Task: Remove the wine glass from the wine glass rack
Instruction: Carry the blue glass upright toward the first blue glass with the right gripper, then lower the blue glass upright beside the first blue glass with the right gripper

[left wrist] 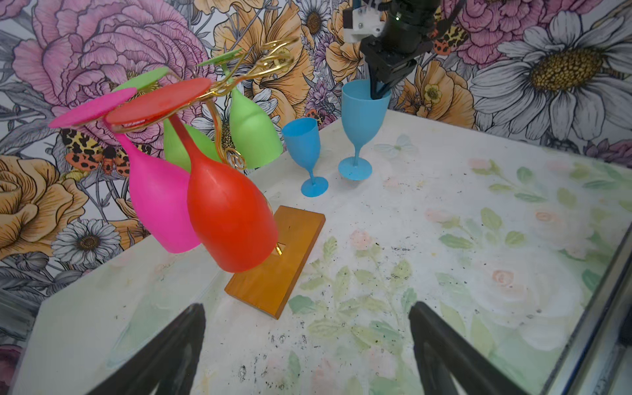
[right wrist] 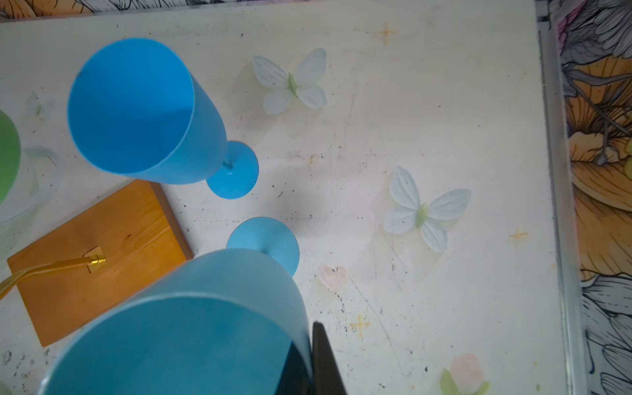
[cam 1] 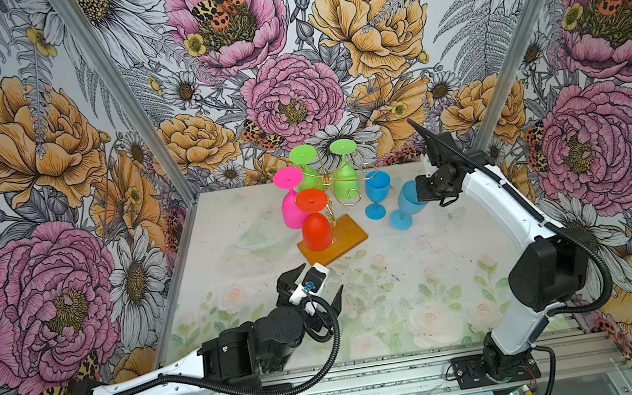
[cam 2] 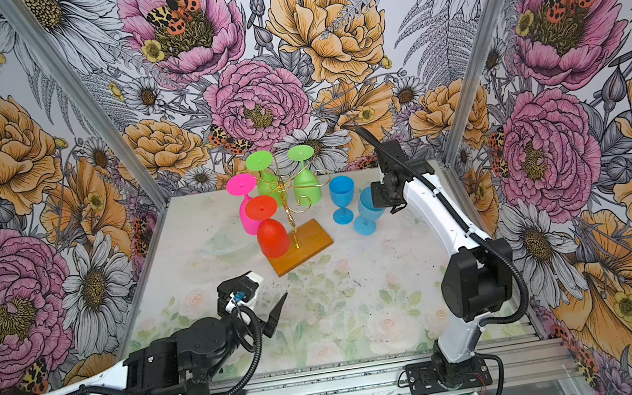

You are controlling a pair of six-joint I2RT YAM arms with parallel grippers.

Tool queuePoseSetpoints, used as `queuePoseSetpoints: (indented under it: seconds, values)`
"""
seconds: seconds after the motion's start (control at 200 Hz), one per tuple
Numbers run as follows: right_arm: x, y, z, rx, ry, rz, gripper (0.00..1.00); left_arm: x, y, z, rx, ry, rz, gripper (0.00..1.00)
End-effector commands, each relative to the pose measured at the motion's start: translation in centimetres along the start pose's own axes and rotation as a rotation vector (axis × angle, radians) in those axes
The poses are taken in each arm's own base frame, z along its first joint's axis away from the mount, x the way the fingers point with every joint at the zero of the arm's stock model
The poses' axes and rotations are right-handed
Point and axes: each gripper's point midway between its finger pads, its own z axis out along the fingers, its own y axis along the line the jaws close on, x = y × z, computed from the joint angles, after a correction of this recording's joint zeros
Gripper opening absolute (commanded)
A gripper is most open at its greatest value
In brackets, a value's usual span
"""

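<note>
The wine glass rack (cam 1: 347,240) is a gold wire stand on an orange-brown base (left wrist: 273,273), at the table's back middle in both top views. Upside down on its arms hang a red wine glass (cam 1: 316,232) (left wrist: 229,219), a pink one (cam 1: 291,210) and two green ones (cam 1: 345,179). My left gripper (cam 1: 322,275) (left wrist: 306,306) is open and empty, just in front of the base. To the right, my right gripper (cam 1: 419,196) (right wrist: 307,337) is shut on the rim of a slightly tilted blue wine glass (cam 1: 407,200) (right wrist: 191,325), one finger inside the bowl. Its foot is off the table.
A second blue glass (cam 1: 378,192) (right wrist: 136,109) stands upright between the rack and the held one. A pale printed pattern on the table lies left of the rack. Floral walls close in the back and both sides, and a metal rail (cam 1: 373,375) runs along the front.
</note>
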Motion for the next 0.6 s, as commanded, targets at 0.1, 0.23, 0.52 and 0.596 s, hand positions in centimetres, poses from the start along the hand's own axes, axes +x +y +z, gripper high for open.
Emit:
queuePoseSetpoints:
  seconds: [0.1,0.23,0.52,0.596]
  values:
    - [-4.2,-1.8,1.8,0.033,-0.047,0.032,0.0,2.0,2.2,-0.6,0.006,0.044,-0.21,0.97]
    - [-5.1,-2.6,3.6,0.031,-0.026,0.052,0.0,2.1,3.0,-0.5,-0.021,0.076,-0.233,0.98]
    - [-6.5,-2.0,5.8,0.002,0.011,0.047,0.0,0.7,2.8,0.5,-0.038,0.099,-0.2,0.98]
    - [-6.7,-2.0,6.3,0.007,0.024,0.044,0.0,0.4,2.7,0.6,-0.035,0.101,-0.192,0.98]
